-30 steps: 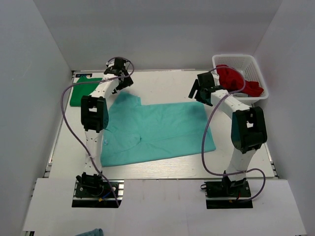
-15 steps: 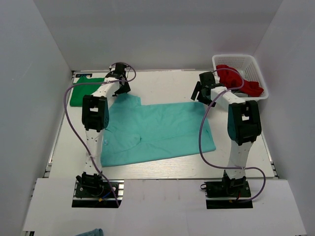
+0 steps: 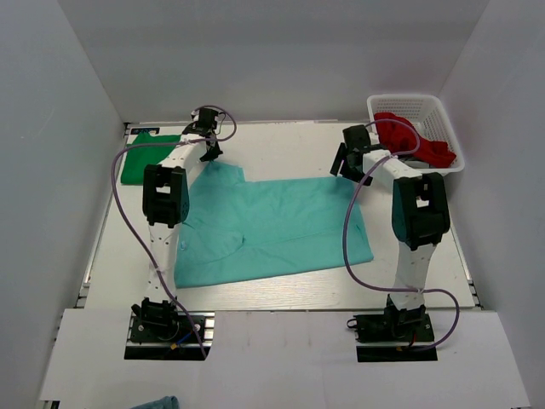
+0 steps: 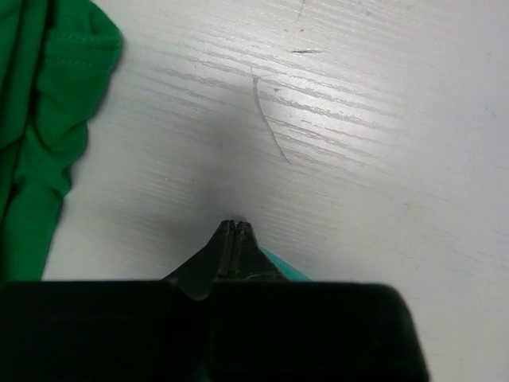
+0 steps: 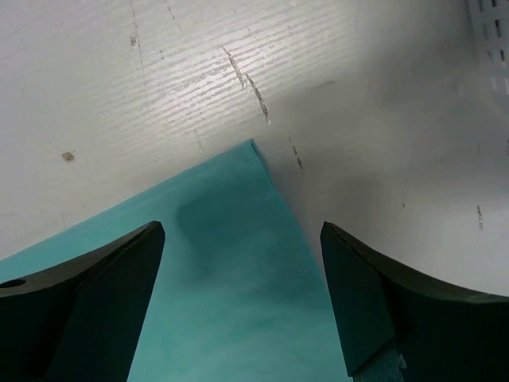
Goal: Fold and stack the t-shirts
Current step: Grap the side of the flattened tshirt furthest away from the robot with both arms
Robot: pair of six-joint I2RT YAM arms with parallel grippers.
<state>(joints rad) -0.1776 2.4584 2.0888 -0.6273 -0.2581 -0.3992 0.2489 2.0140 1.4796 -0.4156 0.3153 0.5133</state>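
Observation:
A teal t-shirt (image 3: 272, 226) lies spread flat in the middle of the table. My left gripper (image 3: 209, 152) is down at its far left sleeve. In the left wrist view the gripper (image 4: 235, 227) is shut, with a thin edge of the teal t-shirt (image 4: 282, 267) pinched at the fingertips. My right gripper (image 3: 347, 162) hovers over the shirt's far right corner. The right wrist view shows that gripper (image 5: 242, 229) open, its fingers on either side of the teal corner (image 5: 238, 263). A folded green t-shirt (image 3: 145, 158) lies at the far left.
A white basket (image 3: 426, 109) at the far right holds a crumpled red t-shirt (image 3: 407, 139); the basket's wall (image 5: 493, 24) shows close by the right gripper. The green t-shirt (image 4: 40, 119) lies just left of the left gripper. White walls enclose the table.
My left gripper dropped onto the sleeve edge and closed from wide open to shut. The right arm swung upright, and its gripper stayed open over the shirt's far right corner.

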